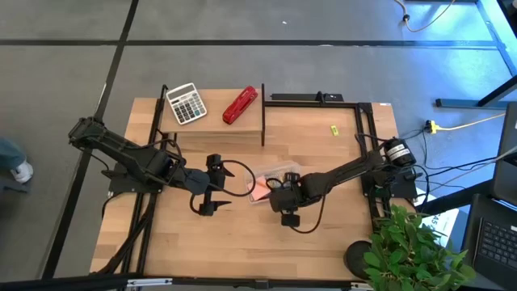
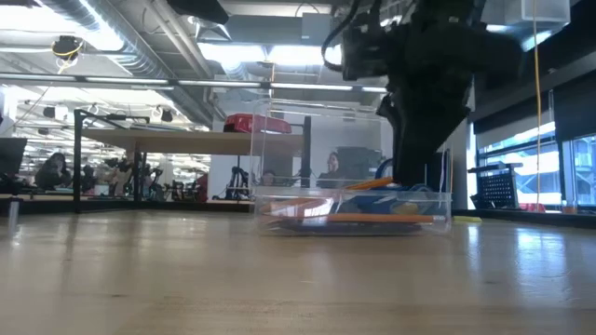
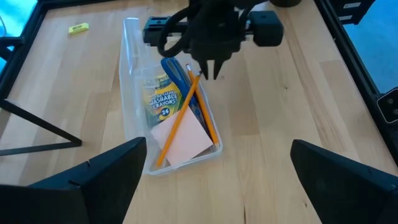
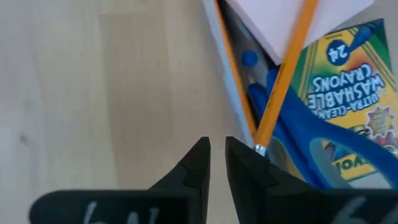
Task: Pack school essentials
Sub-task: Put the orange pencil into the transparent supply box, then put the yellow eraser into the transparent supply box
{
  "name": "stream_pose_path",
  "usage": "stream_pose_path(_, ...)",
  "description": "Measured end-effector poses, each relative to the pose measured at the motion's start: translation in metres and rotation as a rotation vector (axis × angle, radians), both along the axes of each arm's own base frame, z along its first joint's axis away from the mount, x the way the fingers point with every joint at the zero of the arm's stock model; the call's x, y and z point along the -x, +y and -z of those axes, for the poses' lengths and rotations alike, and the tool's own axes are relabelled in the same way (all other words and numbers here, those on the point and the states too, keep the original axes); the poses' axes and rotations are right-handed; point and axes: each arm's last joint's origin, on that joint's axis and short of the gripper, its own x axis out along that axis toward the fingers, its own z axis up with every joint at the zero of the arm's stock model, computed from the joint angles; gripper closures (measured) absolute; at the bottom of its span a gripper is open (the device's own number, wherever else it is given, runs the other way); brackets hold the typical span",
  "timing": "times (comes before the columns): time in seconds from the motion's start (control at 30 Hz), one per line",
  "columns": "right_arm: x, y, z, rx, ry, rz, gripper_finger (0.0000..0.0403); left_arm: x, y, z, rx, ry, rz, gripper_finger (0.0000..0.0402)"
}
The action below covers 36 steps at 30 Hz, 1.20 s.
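A clear plastic box point(image 3: 132, 93) stands in the middle of the table point(image 1: 242, 250). It holds a crayon pack point(image 3: 163, 99), blue-handled scissors point(image 4: 298, 127), a pink sticky-note pad point(image 3: 185, 140) and orange pencils point(image 3: 180, 115). My right gripper point(image 4: 217, 152) points down at the box's near long wall, beside one pencil's metal-capped end. Its fingers stand almost together, with only bare table in the slit. My left gripper point(image 1: 212, 184) hovers wide open to the left of the box, empty. My right gripper comes from above, pointing down. One finger point(image 4: 249, 168) stands right over the metal-capped end point(image 4: 260, 147) of a slanting pencil. I cannot tell whether it touches the pencil. Nothing sits between the fingers.
A calculator point(image 1: 186, 103) and a red stapler point(image 1: 240, 105) lie on a raised shelf at the far left. A small yellow piece point(image 1: 334, 128) lies far right on the table. A potted plant point(image 1: 412, 250) fills the near right corner. Black frame bars point(image 1: 262, 113) stand along the back.
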Motion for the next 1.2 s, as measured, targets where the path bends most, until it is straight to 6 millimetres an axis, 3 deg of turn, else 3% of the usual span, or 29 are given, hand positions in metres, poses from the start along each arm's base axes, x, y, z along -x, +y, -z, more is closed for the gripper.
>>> stream_pose_path(0.9,0.005,-0.014,0.001,0.14,0.059,0.021,0.035,0.0,0.0,0.0,0.0,0.0,0.0,0.0008)
stream_pose_path(1.2,0.011,-0.014,-0.018,0.084,0.03,-0.013,0.035,0.0,0.0,0.0,0.0,0.0,0.0,0.0008)
